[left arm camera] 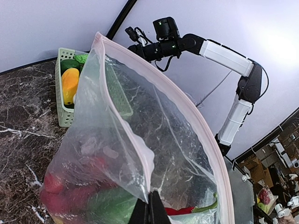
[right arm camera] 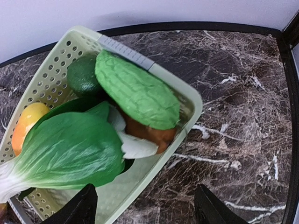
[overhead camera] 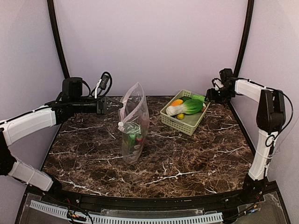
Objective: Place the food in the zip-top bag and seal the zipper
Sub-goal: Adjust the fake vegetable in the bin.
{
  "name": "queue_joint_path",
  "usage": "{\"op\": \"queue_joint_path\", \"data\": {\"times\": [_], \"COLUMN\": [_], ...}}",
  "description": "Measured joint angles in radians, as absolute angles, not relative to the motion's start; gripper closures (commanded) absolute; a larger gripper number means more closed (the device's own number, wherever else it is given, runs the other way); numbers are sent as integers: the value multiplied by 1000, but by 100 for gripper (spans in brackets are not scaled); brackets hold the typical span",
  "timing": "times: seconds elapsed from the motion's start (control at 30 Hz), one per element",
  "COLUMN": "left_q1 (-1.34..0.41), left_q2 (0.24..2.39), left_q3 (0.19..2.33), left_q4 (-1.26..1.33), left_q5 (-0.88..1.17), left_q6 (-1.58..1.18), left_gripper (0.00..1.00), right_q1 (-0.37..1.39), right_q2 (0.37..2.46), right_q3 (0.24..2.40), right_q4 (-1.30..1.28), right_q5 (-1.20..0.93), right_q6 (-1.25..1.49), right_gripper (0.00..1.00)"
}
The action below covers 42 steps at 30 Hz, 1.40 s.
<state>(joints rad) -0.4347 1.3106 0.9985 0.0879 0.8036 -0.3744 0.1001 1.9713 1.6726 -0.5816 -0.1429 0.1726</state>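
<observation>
The clear zip-top bag (overhead camera: 134, 122) stands upright left of centre, mouth upward. My left gripper (overhead camera: 117, 105) is shut on its near mouth edge; in the left wrist view the fingertips (left arm camera: 150, 211) pinch the film. The pink zipper (left arm camera: 189, 114) arcs open above. Inside lie red food (left arm camera: 52, 185), a green piece (left arm camera: 110, 203) and a red chili (left arm camera: 187, 211). My right gripper (overhead camera: 208, 96) hovers open over the basket's far right corner, holding nothing (right arm camera: 147, 210). Below it are the bok choy (right arm camera: 65, 149), a bumpy cucumber (right arm camera: 135, 91), a dark green pepper (right arm camera: 81, 77) and a yellow-orange piece (right arm camera: 25, 123).
The pale green lattice basket (overhead camera: 185, 125) sits at the back right of the marble table (overhead camera: 187, 163). A brown-orange piece (right arm camera: 156, 134) lies under the cucumber. Black frame posts rise at the back corners, in front of the lilac walls.
</observation>
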Motion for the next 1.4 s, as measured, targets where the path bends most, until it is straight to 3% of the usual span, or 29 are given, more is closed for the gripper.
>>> {"op": "queue_joint_path", "data": {"times": [0.73, 1.13, 1.4], "left_q1": [-435, -435, -435], "left_q2": [1327, 1343, 1345], "left_q3": [999, 999, 999], "left_q4": [88, 88, 88], "left_q5": [807, 824, 828], "left_q6": [-374, -379, -382], "left_gripper": [99, 99, 99], "right_q1": [40, 40, 49], "right_q2": [2279, 2293, 2184], "right_q3": [2026, 2004, 1841], "right_q4": [-579, -585, -577], "right_q5": [-294, -382, -424], "right_q6": [124, 64, 23], "right_gripper": [39, 45, 45]}}
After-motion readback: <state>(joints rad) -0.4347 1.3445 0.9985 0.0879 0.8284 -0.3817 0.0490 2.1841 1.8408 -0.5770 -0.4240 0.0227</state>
